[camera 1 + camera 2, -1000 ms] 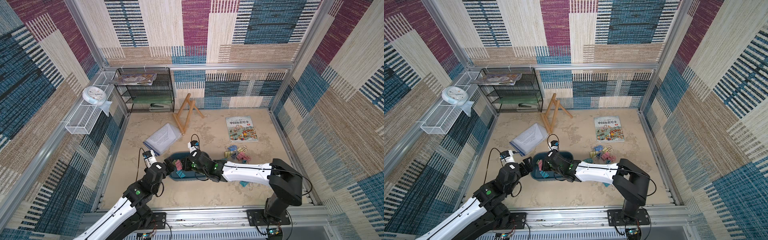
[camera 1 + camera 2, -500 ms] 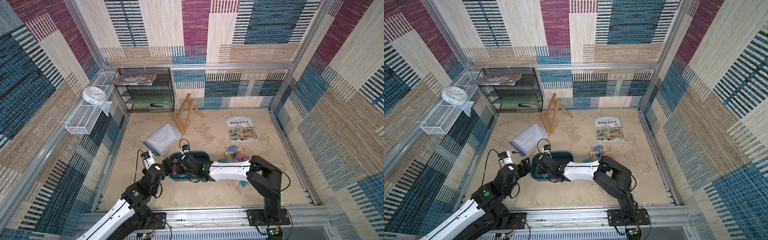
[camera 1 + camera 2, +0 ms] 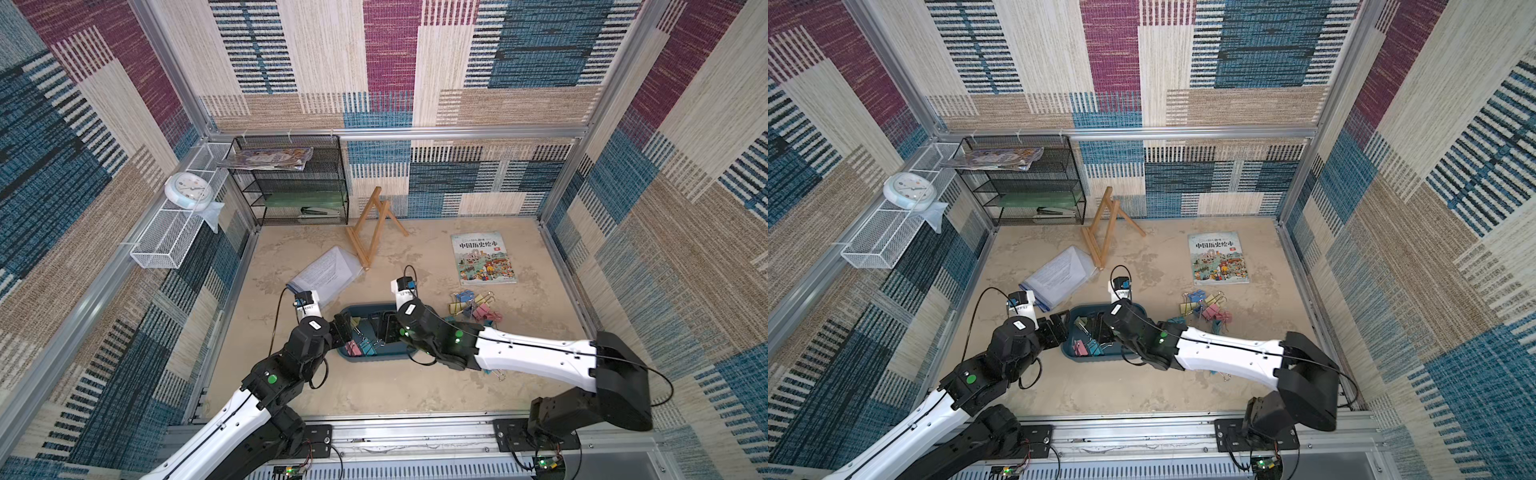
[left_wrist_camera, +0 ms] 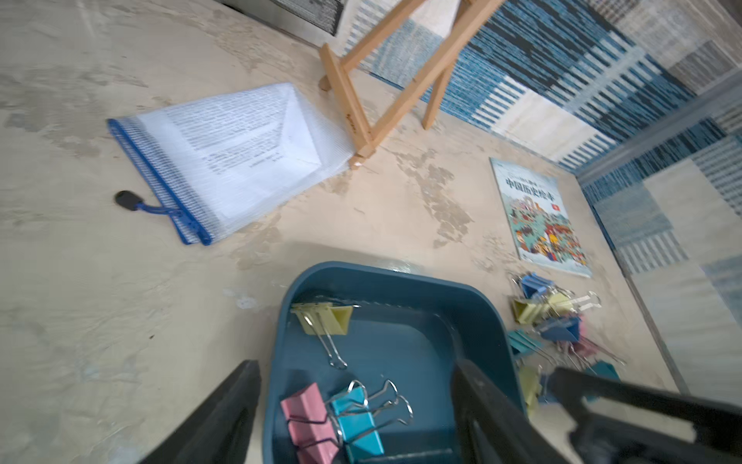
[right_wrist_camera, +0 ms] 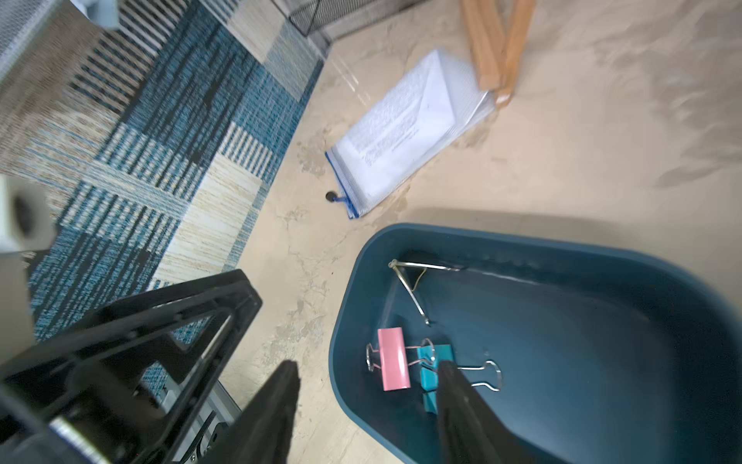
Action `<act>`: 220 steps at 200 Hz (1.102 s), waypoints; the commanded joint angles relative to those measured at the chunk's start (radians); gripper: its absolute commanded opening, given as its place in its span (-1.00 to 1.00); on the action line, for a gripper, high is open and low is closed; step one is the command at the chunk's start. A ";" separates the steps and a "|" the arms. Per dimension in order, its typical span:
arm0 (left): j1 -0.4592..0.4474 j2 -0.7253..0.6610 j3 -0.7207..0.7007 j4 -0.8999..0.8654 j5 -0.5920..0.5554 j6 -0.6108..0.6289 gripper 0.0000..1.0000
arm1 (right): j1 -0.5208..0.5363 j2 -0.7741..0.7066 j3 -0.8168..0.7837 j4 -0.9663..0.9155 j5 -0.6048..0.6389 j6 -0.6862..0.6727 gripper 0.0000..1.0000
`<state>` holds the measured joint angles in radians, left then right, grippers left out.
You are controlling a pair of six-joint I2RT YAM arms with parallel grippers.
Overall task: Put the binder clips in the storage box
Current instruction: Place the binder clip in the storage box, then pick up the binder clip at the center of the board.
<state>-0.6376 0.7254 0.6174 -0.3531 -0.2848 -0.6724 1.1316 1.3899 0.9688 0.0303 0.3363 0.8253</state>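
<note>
The storage box [image 3: 365, 308] is a dark teal tray in the middle of the table near the front. In it lie a yellow binder clip [image 4: 321, 317], a pink one [image 4: 309, 422] and a teal one [image 4: 357, 422]. Several more binder clips [image 3: 473, 307] are piled on the table to its right. My left gripper [image 4: 355, 365] is open and holds nothing; it straddles the box's left wall above the pink and teal clips. My right gripper [image 5: 367, 365] also stands open and empty over the box, with one finger above the teal clip [image 5: 431, 369] and the other outside the wall.
A wooden easel [image 3: 374, 232] and a mesh document pouch [image 3: 324, 274] lie behind the box, with a picture book [image 3: 484, 257] at the back right. A black wire rack [image 3: 291, 183] stands in the far left corner. A white basket [image 3: 166, 245] hangs on the left wall.
My right gripper has gone from shut to open over the box, after swinging left and then back right. The left jaws have narrowed a little.
</note>
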 commanded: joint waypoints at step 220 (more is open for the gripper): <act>-0.257 1.325 0.939 -0.190 0.425 0.402 -0.21 | -0.610 -0.644 -0.327 -0.441 -0.217 -0.115 0.56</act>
<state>-0.9161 2.0434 1.5780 -0.5911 0.0418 -0.2493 0.5217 0.7475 0.6353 -0.4019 0.1047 0.7006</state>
